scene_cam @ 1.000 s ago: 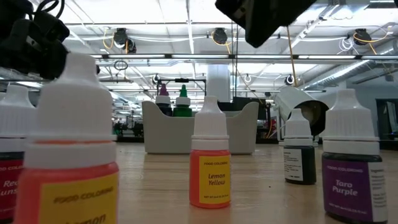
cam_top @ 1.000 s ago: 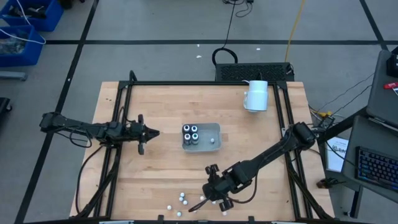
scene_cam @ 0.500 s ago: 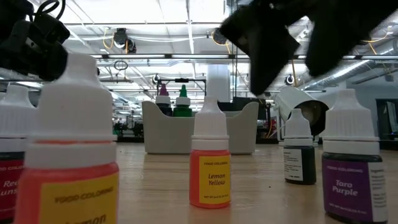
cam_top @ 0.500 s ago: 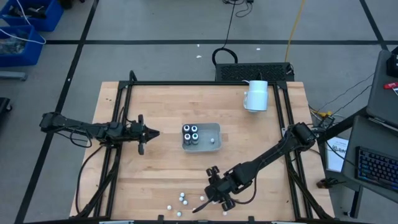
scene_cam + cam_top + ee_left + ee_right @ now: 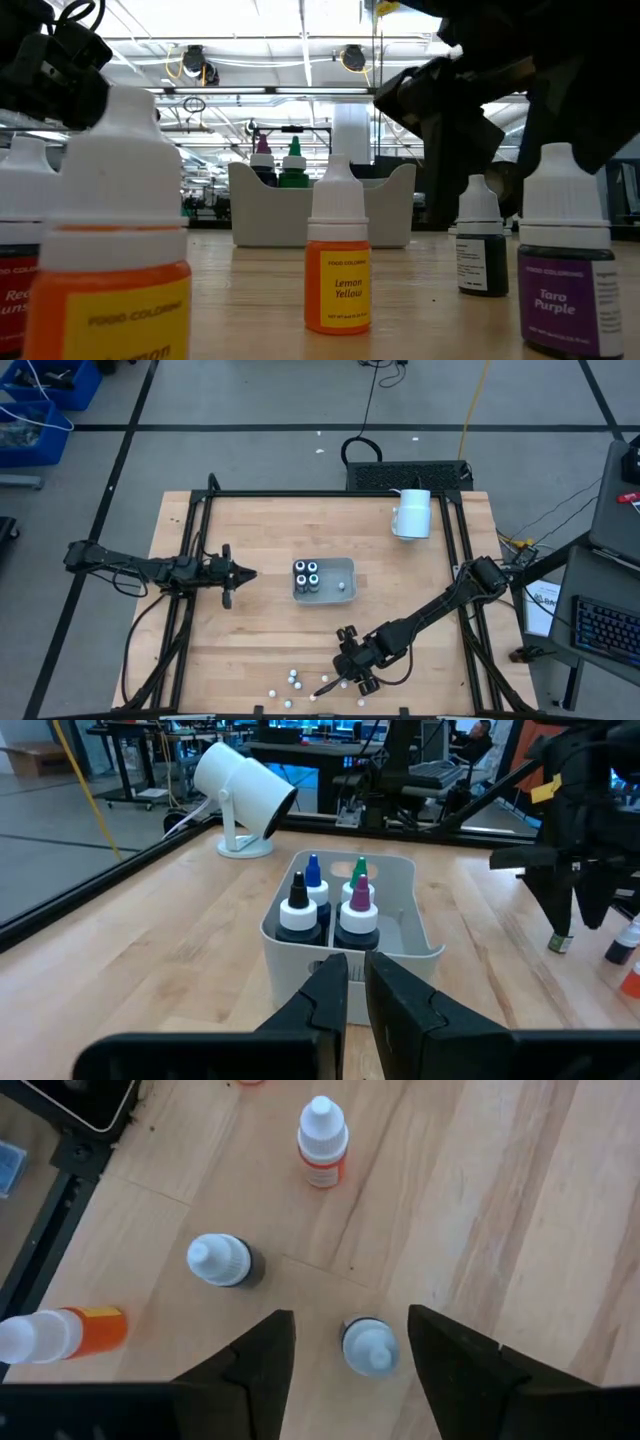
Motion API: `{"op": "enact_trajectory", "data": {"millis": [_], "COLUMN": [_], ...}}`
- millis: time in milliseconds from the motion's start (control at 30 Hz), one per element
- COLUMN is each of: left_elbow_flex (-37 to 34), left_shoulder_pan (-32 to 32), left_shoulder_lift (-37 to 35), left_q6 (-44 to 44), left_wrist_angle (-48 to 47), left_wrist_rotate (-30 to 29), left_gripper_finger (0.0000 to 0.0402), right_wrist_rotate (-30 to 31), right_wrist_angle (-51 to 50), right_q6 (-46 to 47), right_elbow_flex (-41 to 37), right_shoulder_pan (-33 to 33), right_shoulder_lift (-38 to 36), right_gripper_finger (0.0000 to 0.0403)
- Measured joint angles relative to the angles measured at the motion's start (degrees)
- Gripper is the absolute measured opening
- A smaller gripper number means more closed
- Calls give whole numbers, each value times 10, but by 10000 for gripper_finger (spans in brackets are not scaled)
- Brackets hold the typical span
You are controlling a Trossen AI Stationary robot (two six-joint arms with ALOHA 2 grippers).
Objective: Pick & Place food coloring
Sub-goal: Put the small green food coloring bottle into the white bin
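Right gripper (image 5: 350, 1350) apparently straddles bottle (image 5: 367, 1346).

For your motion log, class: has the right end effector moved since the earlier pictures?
Yes. In the low view the right end effector has come down, beside the loose bottles at the table's near edge.

The right arm reached in from the table's right edge, stretched low toward the near side, its wrist tipped steeply downward. The right gripper (image 5: 340, 681) hung with fingers (image 5: 255, 1365) spread partway apart, pointing at the tabletop. The left arm lay extended across the left side, left gripper (image 5: 247, 574) with fingers nearly together, aimed toward the middle.
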Motion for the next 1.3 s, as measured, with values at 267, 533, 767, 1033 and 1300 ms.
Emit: {"op": "enact_trajectory", "data": {"millis": [267,533,767,1033,1300], "left_elbow_flex": [0,0,0,0,0], "left_shoulder_pan": [0,0,0,0,0], "left_shoulder_lift": [0,0,0,0,0], "left_q6": [0,0,0,0,0], "left_wrist_angle": [0,0,0,0,-2], "left_wrist_rotate": [-5,-15,-15,-15,-15], "left_gripper_finger": [47,47,47,47,47], "right_wrist_rotate": [0,0,0,17,47], "right_wrist_angle": [5,8,8,7,2], "right_q6": [5,5,5,8,-10], "right_elbow_flex": [-6,-6,-6,-6,-6], "right_shoulder_pan": [-1,-2,-2,-3,-3], "right_shoulder_lift": [0,0,-3,-42,-99], "right_gripper_finger": [157,88,43,52,46]}}
